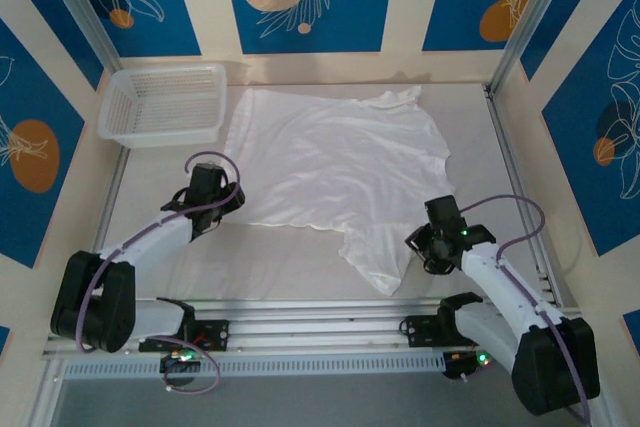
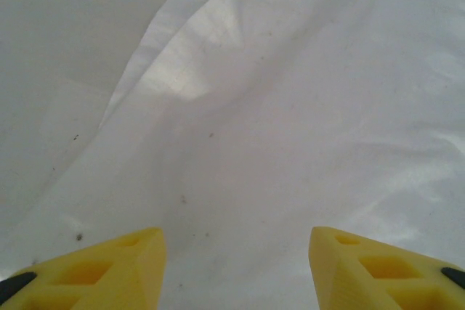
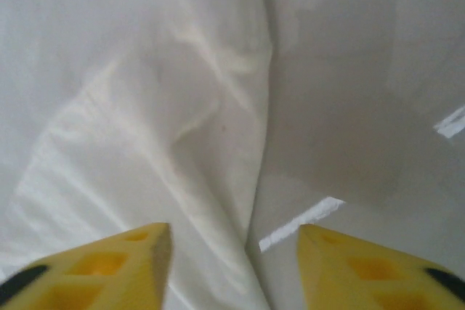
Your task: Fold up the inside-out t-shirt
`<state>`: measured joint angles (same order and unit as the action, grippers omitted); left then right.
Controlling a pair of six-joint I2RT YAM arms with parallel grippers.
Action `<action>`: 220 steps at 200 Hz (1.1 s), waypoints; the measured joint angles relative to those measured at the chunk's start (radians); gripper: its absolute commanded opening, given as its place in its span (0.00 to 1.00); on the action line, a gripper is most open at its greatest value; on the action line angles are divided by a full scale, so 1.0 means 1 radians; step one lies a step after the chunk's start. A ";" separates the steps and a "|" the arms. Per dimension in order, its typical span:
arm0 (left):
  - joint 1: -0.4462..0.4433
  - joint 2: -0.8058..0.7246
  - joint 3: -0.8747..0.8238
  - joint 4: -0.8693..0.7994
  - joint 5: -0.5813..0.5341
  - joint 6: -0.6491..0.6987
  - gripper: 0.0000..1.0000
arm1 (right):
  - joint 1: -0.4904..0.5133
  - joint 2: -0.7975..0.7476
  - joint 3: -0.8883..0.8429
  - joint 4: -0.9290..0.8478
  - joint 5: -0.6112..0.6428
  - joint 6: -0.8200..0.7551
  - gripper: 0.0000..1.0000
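Note:
The inside-out t-shirt (image 1: 330, 162) lies spread on the table, white and wrinkled, with one flap (image 1: 375, 252) trailing toward the near edge. My left gripper (image 1: 228, 197) hovers at the shirt's lower left edge. In the left wrist view its yellow fingers (image 2: 123, 266) stand apart over the fabric (image 2: 290, 128), and the left gripper (image 2: 236, 241) is open with nothing between. My right gripper (image 1: 420, 245) sits beside the trailing flap. It is open in the right wrist view (image 3: 234, 234), with the cloth's edge (image 3: 254, 179) running between its fingertips (image 3: 349, 259).
A white mesh basket (image 1: 163, 102) stands at the back left, beside the shirt. Bare table (image 1: 290, 257) shows in front of the shirt. A metal rail (image 1: 515, 177) runs along the right side. Patterned walls close in the back and sides.

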<state>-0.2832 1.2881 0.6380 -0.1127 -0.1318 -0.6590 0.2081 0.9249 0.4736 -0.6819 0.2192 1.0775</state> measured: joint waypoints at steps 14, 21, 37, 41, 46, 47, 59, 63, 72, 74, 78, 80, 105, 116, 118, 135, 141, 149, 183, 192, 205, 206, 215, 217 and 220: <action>0.000 -0.004 0.000 0.000 0.000 0.007 0.55 | -0.045 0.033 0.010 0.008 0.006 -0.021 0.46; 0.000 -0.006 0.000 0.000 0.000 0.007 0.55 | -0.067 0.060 0.018 0.016 0.006 -0.033 0.46; 0.000 -0.014 -0.002 0.000 0.000 0.007 0.55 | -0.110 0.130 0.040 0.037 0.006 -0.063 0.47; 0.000 -0.018 -0.004 0.000 0.000 0.008 0.55 | -0.117 0.145 0.043 0.041 0.006 -0.069 0.47; 0.000 -0.023 -0.005 -0.001 -0.001 0.008 0.55 | -0.126 0.163 0.048 0.047 0.008 -0.078 0.48; 0.000 -0.023 -0.005 -0.001 -0.001 0.008 0.55 | -0.127 0.168 0.049 0.048 0.008 -0.081 0.48; 0.000 -0.034 -0.008 -0.005 -0.006 0.011 0.55 | -0.145 0.200 0.055 0.066 0.011 -0.101 0.47; 0.000 -0.037 -0.008 -0.007 -0.008 0.013 0.55 | -0.151 0.209 0.057 0.071 0.011 -0.109 0.47; 0.000 -0.043 -0.009 -0.009 -0.011 0.015 0.55 | -0.164 0.230 0.060 0.083 0.010 -0.122 0.45; 0.000 -0.044 -0.009 -0.009 -0.011 0.015 0.55 | -0.167 0.236 0.061 0.087 0.010 -0.129 0.44; 0.000 -0.047 -0.009 -0.009 -0.011 0.015 0.55 | -0.174 0.245 0.063 0.095 0.010 -0.134 0.43; 0.000 -0.048 -0.009 -0.009 -0.012 0.015 0.55 | -0.177 0.250 0.064 0.097 0.010 -0.137 0.42; 0.000 -0.051 -0.009 -0.009 -0.019 0.019 0.55 | -0.197 0.319 0.081 0.120 0.008 -0.175 0.21; 0.000 -0.051 -0.009 -0.009 -0.019 0.019 0.54 | -0.202 0.337 0.094 0.101 0.015 -0.192 0.04; 0.000 -0.051 -0.009 -0.009 -0.019 0.020 0.54 | -0.202 0.338 0.095 0.100 0.015 -0.187 0.00; 0.000 -0.051 -0.009 -0.015 -0.021 0.022 0.53 | -0.204 0.349 0.114 0.127 0.018 -0.214 0.00; 0.000 -0.053 -0.009 -0.022 -0.026 0.021 0.53 | -0.204 0.347 0.117 0.133 0.023 -0.219 0.00; 0.002 -0.057 -0.009 -0.039 -0.036 0.015 0.52 | -0.205 0.335 0.120 0.132 0.037 -0.224 0.00; 0.018 -0.077 -0.009 -0.114 -0.071 -0.019 0.52 | -0.239 0.178 0.121 0.111 0.073 -0.229 0.00; 0.027 -0.071 -0.008 -0.130 -0.071 -0.027 0.52 | -0.249 0.150 0.126 0.105 0.077 -0.235 0.00; 0.036 -0.048 -0.004 -0.151 -0.067 -0.039 0.50 | -0.257 0.134 0.136 0.097 0.081 -0.243 0.00; 0.037 -0.045 -0.003 -0.151 -0.067 -0.040 0.50 | -0.257 0.134 0.136 0.096 0.082 -0.243 0.00; 0.041 -0.024 -0.002 -0.161 -0.062 -0.048 0.49 | -0.258 0.133 0.140 0.092 0.082 -0.249 0.00; 0.042 -0.019 -0.002 -0.162 -0.062 -0.050 0.49 | -0.258 0.133 0.140 0.090 0.082 -0.250 0.00; 0.043 -0.011 -0.002 -0.165 -0.060 -0.051 0.49 | -0.258 0.133 0.140 0.089 0.082 -0.252 0.00</action>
<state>-0.2398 1.2766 0.6365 -0.2779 -0.1913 -0.7097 -0.0502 1.0580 0.6136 -0.5934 0.3008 0.8257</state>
